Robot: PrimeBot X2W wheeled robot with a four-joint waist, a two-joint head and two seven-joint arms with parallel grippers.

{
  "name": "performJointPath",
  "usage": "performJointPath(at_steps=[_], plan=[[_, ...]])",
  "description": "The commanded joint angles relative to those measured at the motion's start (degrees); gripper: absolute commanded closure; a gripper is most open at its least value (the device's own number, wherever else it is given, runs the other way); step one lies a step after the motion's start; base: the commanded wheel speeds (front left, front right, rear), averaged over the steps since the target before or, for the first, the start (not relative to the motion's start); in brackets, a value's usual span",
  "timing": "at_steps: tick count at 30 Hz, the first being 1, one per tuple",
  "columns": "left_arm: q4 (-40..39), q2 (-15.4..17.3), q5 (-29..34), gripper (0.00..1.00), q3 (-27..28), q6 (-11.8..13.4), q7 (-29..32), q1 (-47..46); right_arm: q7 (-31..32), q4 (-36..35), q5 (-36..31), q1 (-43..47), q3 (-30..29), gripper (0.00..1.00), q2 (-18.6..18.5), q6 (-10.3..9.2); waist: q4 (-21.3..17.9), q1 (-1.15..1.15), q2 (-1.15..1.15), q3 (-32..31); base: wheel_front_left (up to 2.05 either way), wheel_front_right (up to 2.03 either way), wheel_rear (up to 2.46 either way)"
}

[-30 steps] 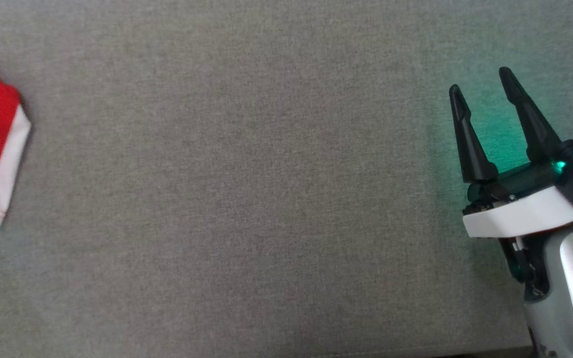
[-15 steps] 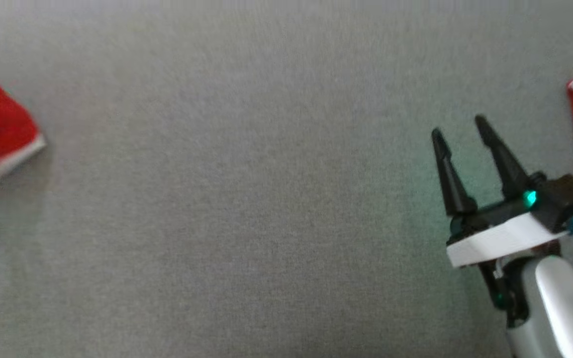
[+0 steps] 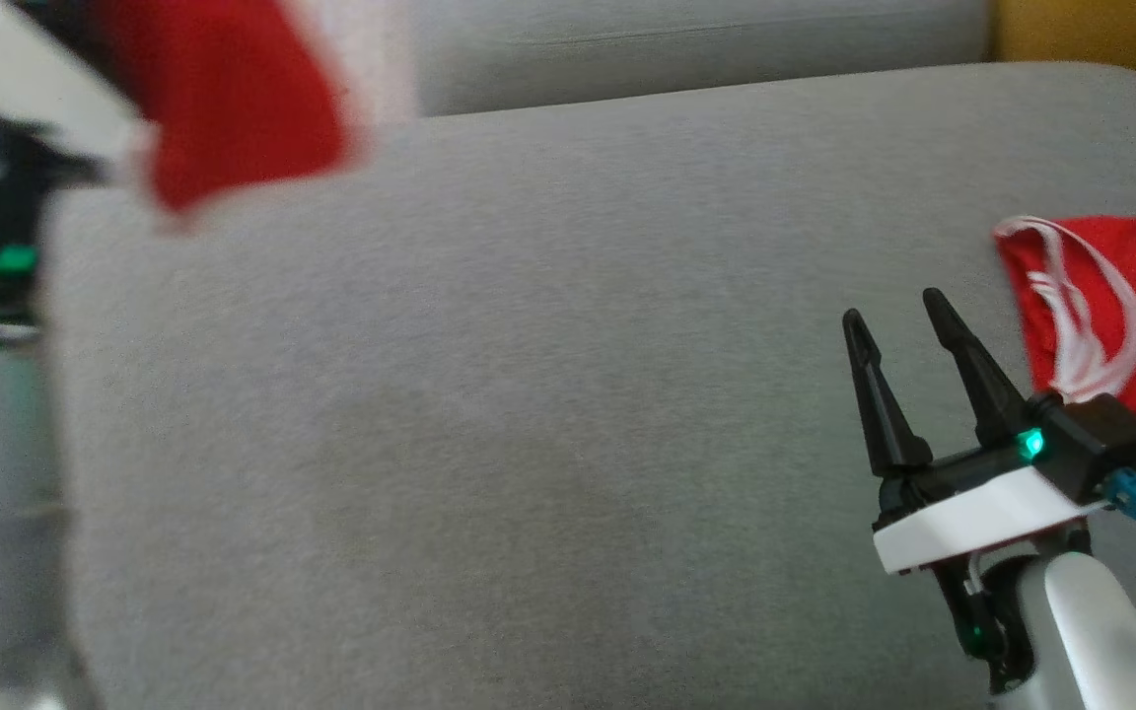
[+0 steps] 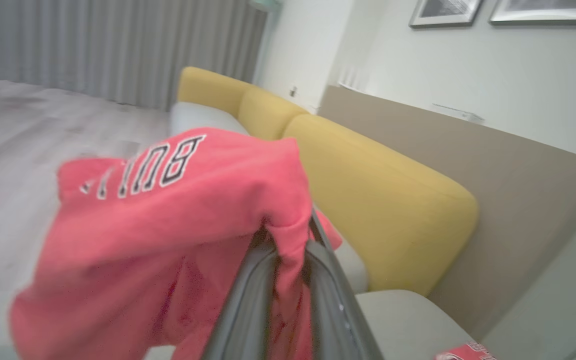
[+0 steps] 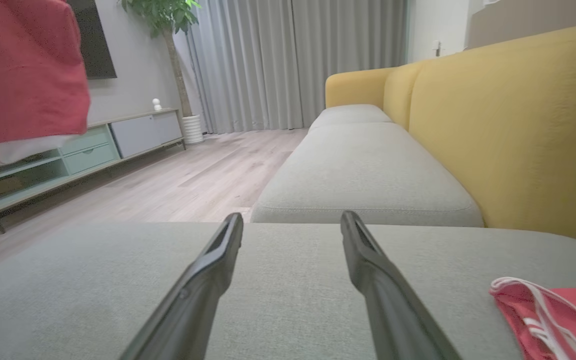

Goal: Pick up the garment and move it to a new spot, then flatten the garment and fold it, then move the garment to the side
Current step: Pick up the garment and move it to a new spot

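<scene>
Grip comes first: your left end effector [image 4: 290,235] is clamped on a fold of the red garment [image 4: 168,210], which hangs bunched in the air by the left side of the grey sofa cushion [image 3: 529,394]. Swing it fast toward the cushion's bare middle and let go in a moment, with a toss, so it lands spread rather than heaped. Your right end effector [image 3: 893,306] hovers low over the cushion, fingers apart and holding nothing; keep it off the red striped piece [image 3: 1110,306] lying near it. Against a second ago, the camera has tilted up, and the garment shows at the upper left, not at the left edge.
</scene>
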Motion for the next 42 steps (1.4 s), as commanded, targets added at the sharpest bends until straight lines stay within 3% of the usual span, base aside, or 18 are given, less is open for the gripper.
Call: performJointPath(at_steps=[1,9,20,22,26,31,36,42], plan=[[-2.83,1.07,0.17,1.00,0.54,-0.07,0.08,-1.94,0.11,-2.47,0.27,-1.10,0.72,0.00,-0.09,0.39,-2.11,0.00,0.00,0.01,0.00,0.00,0.00],[0.93,-7.73,-0.30,1.00,-8.67,-0.89,-1.27,4.51,0.33,-2.89,0.55,-2.81,1.98,0.00,0.46,0.39,-9.82,0.00,0.00,2.30,0.00,0.00,0.00],[20.16,-11.26,5.53,0.97,-15.81,-1.77,-11.61,12.54,-1.19,-1.31,1.16,-4.19,3.27,0.00,1.46,0.39,-16.10,0.00,0.00,4.86,0.00,0.00,0.00],[23.98,-11.30,7.92,0.00,-17.61,-1.80,-13.52,12.52,-1.33,-0.99,1.14,-4.32,3.39,0.00,1.53,0.39,-16.26,0.00,0.00,4.86,0.00,0.00,0.00],[28.12,-11.76,9.69,0.00,-18.62,-2.03,-18.63,12.02,-1.39,-0.79,0.90,-4.24,2.84,0.00,1.48,0.39,-14.96,0.00,0.00,4.10,0.00,0.00,0.00],[26.63,-11.45,8.97,0.00,-16.88,-3.77,-27.61,13.12,-0.91,-0.88,0.80,-3.34,2.06,0.00,0.78,0.39,-11.22,0.00,0.00,1.94,0.00,0.00,0.00],[22.44,-7.60,8.62,0.00,-12.96,-4.59,-37.60,18.22,-0.19,-0.94,1.06,-1.96,1.54,0.00,0.17,0.39,-6.82,0.00,0.00,-0.83,0.00,0.00,0.00],[17.53,-3.54,8.13,0.00,-7.08,-3.17,-47.46,27.95,0.94,-0.67,1.48,0.42,1.20,0.00,0.02,0.39,-2.47,0.00,0.00,-3.90,0.00,0.00,0.00]])
